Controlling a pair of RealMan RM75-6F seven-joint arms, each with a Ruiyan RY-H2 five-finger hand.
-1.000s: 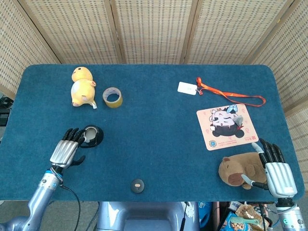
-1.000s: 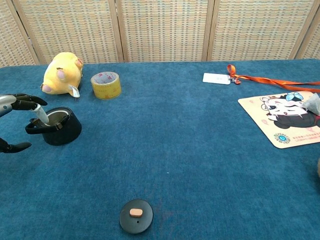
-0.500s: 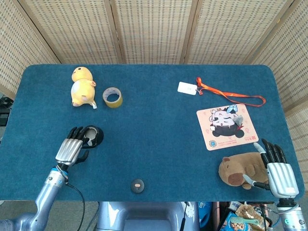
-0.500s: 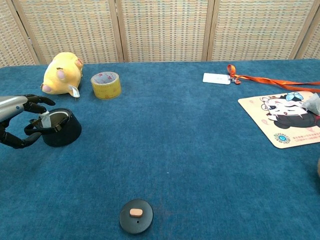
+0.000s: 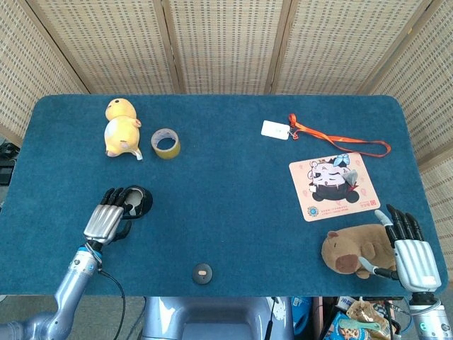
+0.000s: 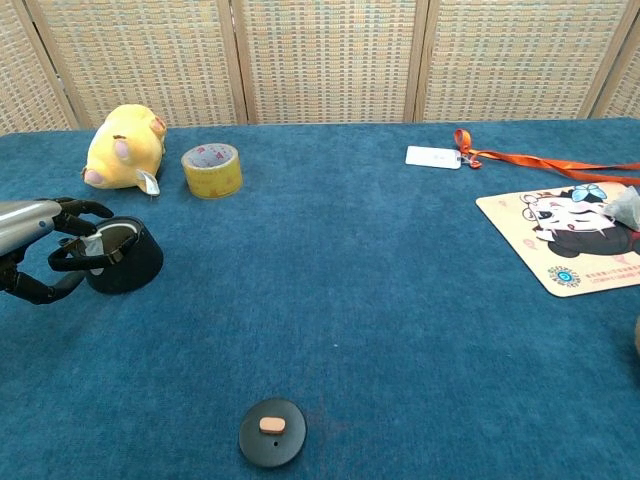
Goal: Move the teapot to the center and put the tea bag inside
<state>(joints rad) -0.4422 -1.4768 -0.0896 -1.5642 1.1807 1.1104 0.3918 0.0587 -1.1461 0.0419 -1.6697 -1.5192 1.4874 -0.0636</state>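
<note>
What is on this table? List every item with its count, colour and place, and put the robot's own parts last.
teapot: one, black, lid off, left side of the table.
lid: one, black with a tan knob, front centre.
tea bag: one, greyish, on the cartoon mat.
cartoon mat: one, pink, right side.
plush duck: one, yellow, back left.
tape roll: one, yellow, beside the plush duck.
lanyard: one, orange with a white card, back right.
plush animal: one, brown, front right.
table: one, blue cloth.
left hand: one, silver and black, fingers around the teapot's handle.
right hand: one, silver and black, beside the plush animal, holding nothing.
</note>
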